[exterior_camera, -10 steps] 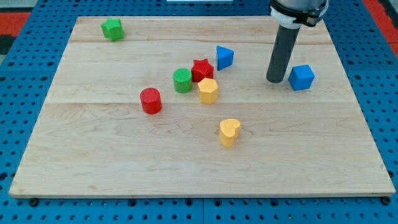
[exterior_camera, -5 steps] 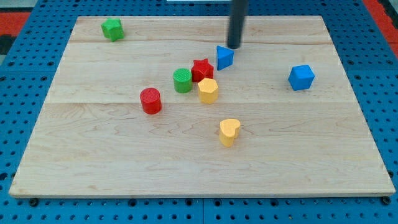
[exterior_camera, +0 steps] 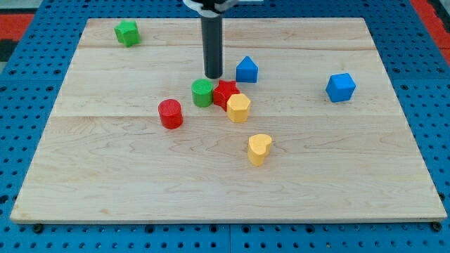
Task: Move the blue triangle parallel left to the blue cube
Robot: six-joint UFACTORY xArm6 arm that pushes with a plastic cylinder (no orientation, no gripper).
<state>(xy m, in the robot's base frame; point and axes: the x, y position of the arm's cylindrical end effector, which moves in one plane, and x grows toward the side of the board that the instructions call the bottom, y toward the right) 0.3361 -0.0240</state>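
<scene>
The blue triangle (exterior_camera: 246,70) lies on the wooden board (exterior_camera: 105,154) above its middle. The blue cube (exterior_camera: 340,87) sits far to its right, slightly lower. My tip (exterior_camera: 213,75) stands just left of the blue triangle, with a small gap, and just above the green cylinder (exterior_camera: 202,92). The rod rises from the tip to the view's top.
A red star (exterior_camera: 224,92) and a yellow hexagonal block (exterior_camera: 238,108) crowd together with the green cylinder below my tip. A red cylinder (exterior_camera: 170,113) lies to their left, a yellow heart (exterior_camera: 259,148) lower down, a green star-like block (exterior_camera: 127,32) at the top left.
My tip swept from beside the blue cube leftward across the board to the triangle's left. The triangle shifted and turned; the green cylinder, red star and yellow hexagon shifted slightly.
</scene>
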